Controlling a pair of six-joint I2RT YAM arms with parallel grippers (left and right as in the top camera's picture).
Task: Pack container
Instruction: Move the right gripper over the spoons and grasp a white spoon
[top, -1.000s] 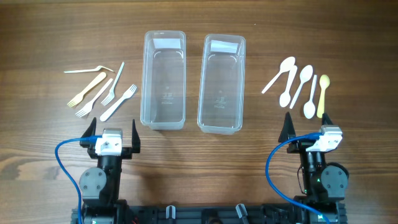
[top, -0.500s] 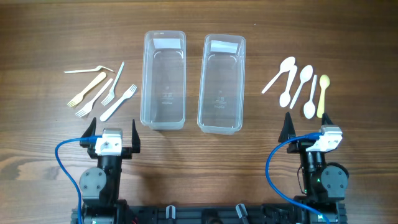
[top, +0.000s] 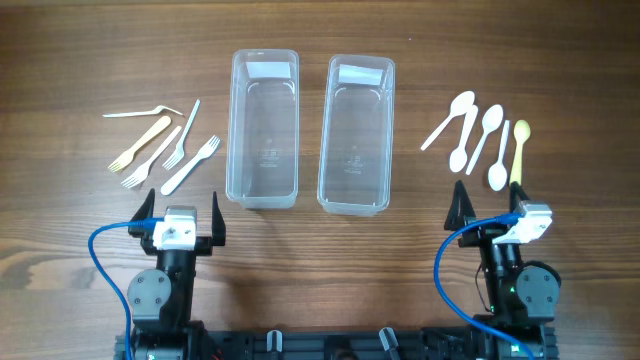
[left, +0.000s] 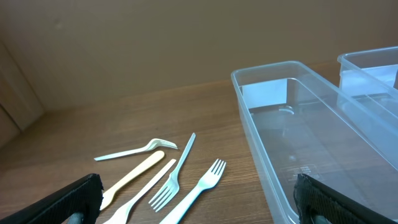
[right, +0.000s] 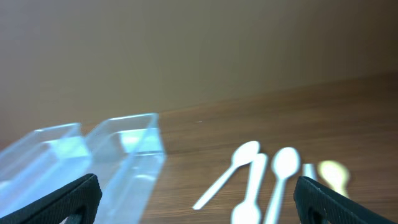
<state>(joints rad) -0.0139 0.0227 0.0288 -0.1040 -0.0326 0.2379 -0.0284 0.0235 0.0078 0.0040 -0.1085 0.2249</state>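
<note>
Two clear plastic containers stand side by side at the table's middle, the left container and the right container, both empty. Several plastic forks lie left of them and show in the left wrist view. Several plastic spoons lie right of them, blurred in the right wrist view. My left gripper is open and empty near the front edge, just short of the forks. My right gripper is open and empty, just short of the spoons.
Blue cables loop beside both arm bases at the front edge. Bare wooden tabletop lies between the grippers and around the containers.
The right wrist has shifted slightly; its view is motion-blurred. The left arm, containers and cutlery have not moved.
</note>
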